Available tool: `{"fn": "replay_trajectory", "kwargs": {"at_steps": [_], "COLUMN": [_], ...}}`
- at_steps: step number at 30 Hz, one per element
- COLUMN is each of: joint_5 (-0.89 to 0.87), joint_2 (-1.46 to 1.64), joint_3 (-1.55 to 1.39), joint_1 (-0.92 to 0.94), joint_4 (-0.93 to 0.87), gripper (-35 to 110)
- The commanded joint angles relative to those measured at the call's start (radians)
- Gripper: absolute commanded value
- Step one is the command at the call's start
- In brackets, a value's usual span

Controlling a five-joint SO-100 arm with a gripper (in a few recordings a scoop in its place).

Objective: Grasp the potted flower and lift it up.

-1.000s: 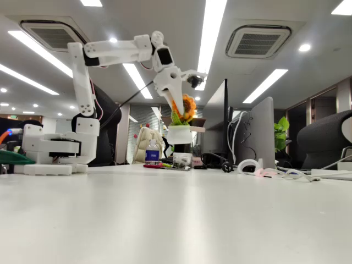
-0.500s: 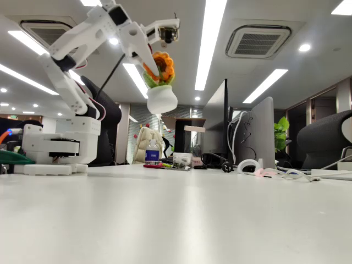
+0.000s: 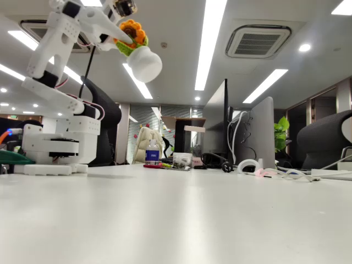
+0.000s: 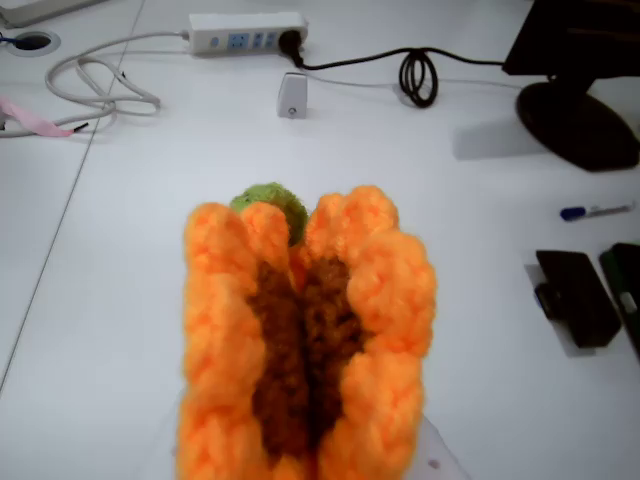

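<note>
Fixed view, upper left: the flower is caught on the shut gripper, its pot (image 3: 144, 62) tilted high above the table (image 3: 181, 214). Soft yarn could slip, dropping it.

White table (image 4: 120, 300), power strip (image 4: 245, 30), coiled black cable (image 4: 418, 75), pen (image 4: 595, 211), water bottle (image 3: 152, 152), arm base (image 3: 52, 151)

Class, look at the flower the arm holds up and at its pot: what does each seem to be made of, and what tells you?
Flower: crocheted yarn by the look of it, matte and fuzzy, with looped stitches in the orange petals and brown centre. Pot: smooth, rounded and plain white, too far off to tell the material.
</note>
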State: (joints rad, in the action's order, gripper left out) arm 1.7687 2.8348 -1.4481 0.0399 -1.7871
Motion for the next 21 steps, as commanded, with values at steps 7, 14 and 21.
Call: {"fn": "replay_trajectory", "kwargs": {"at_steps": [7, 14, 21], "joint_5": [0.041, 0.055, 0.058], "joint_2": [0.167, 0.232, 0.290], "joint_3": [-0.025, -0.021, -0.018], "joint_1": [-0.069, -0.063, -0.066], "joint_4": [-0.012, -0.014, -0.008], "gripper": [0, 0, 0]}}
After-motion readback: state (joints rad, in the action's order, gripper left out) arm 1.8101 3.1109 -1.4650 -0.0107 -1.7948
